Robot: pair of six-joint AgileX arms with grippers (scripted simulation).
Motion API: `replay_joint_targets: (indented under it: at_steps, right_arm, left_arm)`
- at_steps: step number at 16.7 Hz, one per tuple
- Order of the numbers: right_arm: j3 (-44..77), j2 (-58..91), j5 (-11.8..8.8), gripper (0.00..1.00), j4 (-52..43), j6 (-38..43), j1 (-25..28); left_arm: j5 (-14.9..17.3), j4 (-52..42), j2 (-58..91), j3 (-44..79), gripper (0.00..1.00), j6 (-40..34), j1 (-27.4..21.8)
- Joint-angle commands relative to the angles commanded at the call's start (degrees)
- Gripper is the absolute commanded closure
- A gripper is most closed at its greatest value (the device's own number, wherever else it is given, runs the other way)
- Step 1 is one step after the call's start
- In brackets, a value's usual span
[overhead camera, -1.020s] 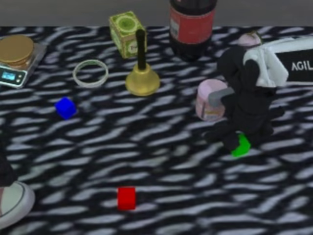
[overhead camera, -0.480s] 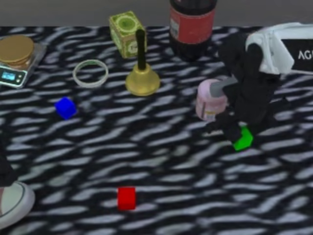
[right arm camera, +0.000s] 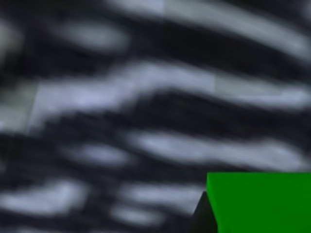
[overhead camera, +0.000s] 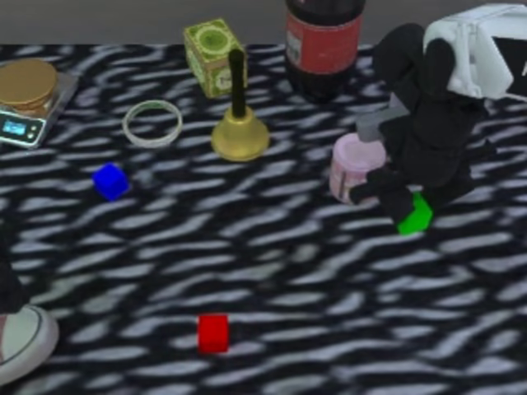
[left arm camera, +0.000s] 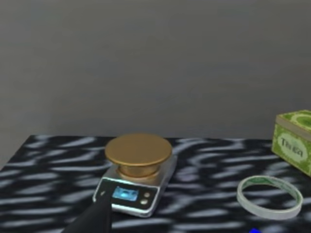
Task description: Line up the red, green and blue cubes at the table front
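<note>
R claw (overhead camera: 405, 207) clamped on green cube (overhead camera: 414, 216), just beside pink jar (overhead camera: 356, 168) on its right side. Blue cube (overhead camera: 109, 182) well left of jar, on table (overhead camera: 272, 263). Red cube (overhead camera: 213, 333) well apart from jar, toward front edge. L arm parked far left of jar; claw state: cannot tell.

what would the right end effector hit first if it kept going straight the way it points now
Probably only the zebra-striped tabletop. The right end effector points down at it, already holding the green cube; the right wrist view shows only stripes past the cube. How far off the tabletop is remains unclear.
</note>
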Motion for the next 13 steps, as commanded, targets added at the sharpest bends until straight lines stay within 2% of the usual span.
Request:
replay_joint_targets:
  at_steps: [2, 5, 13]
  right_arm:
    - [0.09, 0.06, 0.02, 1.00, -0.13, 0.79, 0.58]
    - [0.41, 0.05, 0.15, 1.00, -0.81, 6.41, 4.14]
    - [-0.24, -1.87, 0.66, 1.00, -3.29, 36.79, 20.42]
  left_arm:
    - [0.00, 0.00, 0.00, 0.00, 0.00, 0.00, 0.00]
    - [0.00, 0.00, 0.00, 0.00, 0.00, 0.00, 0.00]
    - [0.00, 0.00, 0.00, 0.00, 0.00, 0.00, 0.00]
